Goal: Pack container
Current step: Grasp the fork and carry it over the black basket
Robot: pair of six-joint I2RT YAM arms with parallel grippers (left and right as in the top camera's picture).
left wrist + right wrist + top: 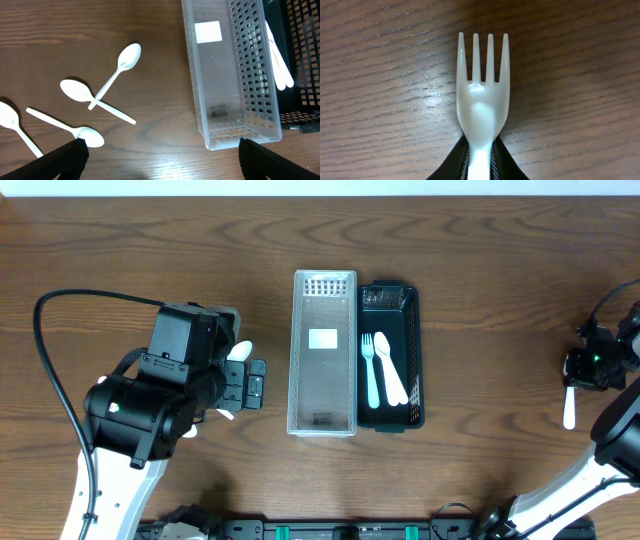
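A clear perforated basket [323, 352] stands empty mid-table, also in the left wrist view [225, 75]. A black basket [415, 350] touches its right side and holds a light-blue fork [370, 370] and two white spoons [391, 370]. Several white spoons [120, 67] lie on the wood left of the clear basket, two of them crossed. My left gripper [160, 162] is open and empty above the table between the spoons and the basket. My right gripper [481, 160], at the far right [588, 366], is shut on a white fork [482, 95] just above the wood.
The left arm's body [160, 390] covers most of the loose spoons in the overhead view; only tips show [241, 348]. The held fork's handle [569, 408] sticks out toward the front. The overhead view's right edge is near the right gripper.
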